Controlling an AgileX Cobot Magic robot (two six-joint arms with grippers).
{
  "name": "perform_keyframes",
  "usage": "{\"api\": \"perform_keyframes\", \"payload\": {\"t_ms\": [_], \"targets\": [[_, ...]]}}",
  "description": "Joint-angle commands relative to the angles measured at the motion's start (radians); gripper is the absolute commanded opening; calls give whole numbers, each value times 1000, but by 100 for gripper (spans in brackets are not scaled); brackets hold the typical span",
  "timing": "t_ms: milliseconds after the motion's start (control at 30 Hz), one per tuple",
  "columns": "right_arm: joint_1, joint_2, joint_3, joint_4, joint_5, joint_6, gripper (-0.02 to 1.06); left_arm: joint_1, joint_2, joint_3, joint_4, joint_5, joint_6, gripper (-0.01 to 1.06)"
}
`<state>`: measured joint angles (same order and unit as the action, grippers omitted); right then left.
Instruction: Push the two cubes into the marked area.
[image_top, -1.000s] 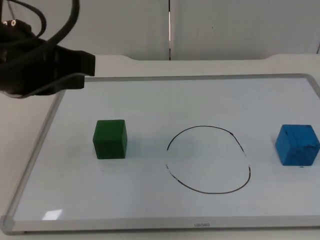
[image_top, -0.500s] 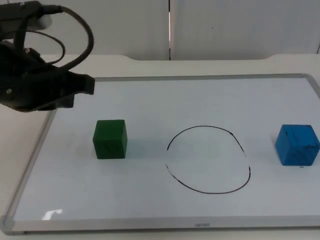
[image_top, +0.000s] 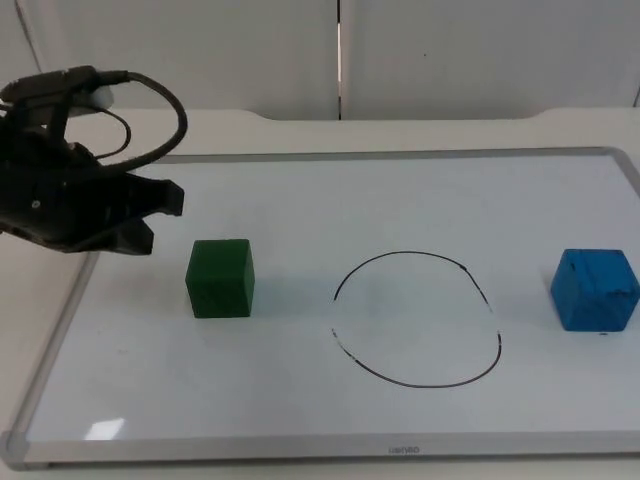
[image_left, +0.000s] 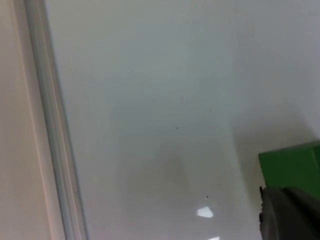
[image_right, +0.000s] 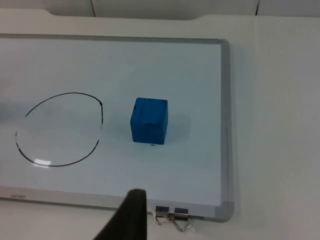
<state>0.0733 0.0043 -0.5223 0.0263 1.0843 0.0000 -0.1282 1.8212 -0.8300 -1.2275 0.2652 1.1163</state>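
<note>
A green cube (image_top: 220, 278) sits on the whiteboard (image_top: 300, 200), left of a hand-drawn black circle (image_top: 415, 318). To the right of that circle, near the board's right edge, is a blue cube (image_top: 595, 290). My left gripper (image_top: 152, 218) hovers just left of the green cube, a small gap away, over the board's left edge. From the left wrist the green cube (image_left: 292, 167) appears close to the gripper's tip. My right gripper (image_right: 127, 220) waits off the board's near edge, looking at the blue cube (image_right: 149, 120) and the circle (image_right: 57, 129).
The whiteboard's metal frame (image_left: 50, 125) runs beside the left gripper. Two binder clips (image_right: 172, 217) lie at the board's edge near the right gripper. The grey partition wall (image_top: 450, 50) closes off the back of the table.
The left arm has come down and toward the near side, bringing its gripper level with the green cube's left side. Neither cube has moved.
</note>
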Motion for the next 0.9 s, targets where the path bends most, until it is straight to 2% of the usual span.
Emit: {"api": "perform_keyframes", "payload": {"t_ms": [0,400,533,667,867], "targets": [[-9,-4,7,6,-7,-9,105,0,10,-6,5,-11,4,0],[-9,-4,7,4,-7,-9,105,0,106,-25,-20,-19,22,0],[-9,-4,7,4,-7,-7,105,0,132,-25,-151,-7,146,0],[-9,-4,7,4,-7,-7,105,0,133,-30,-213,-7,209,0],[-9,-4,7,4,-7,-7,105,0,134,-50,-229,14,221,0]]}}
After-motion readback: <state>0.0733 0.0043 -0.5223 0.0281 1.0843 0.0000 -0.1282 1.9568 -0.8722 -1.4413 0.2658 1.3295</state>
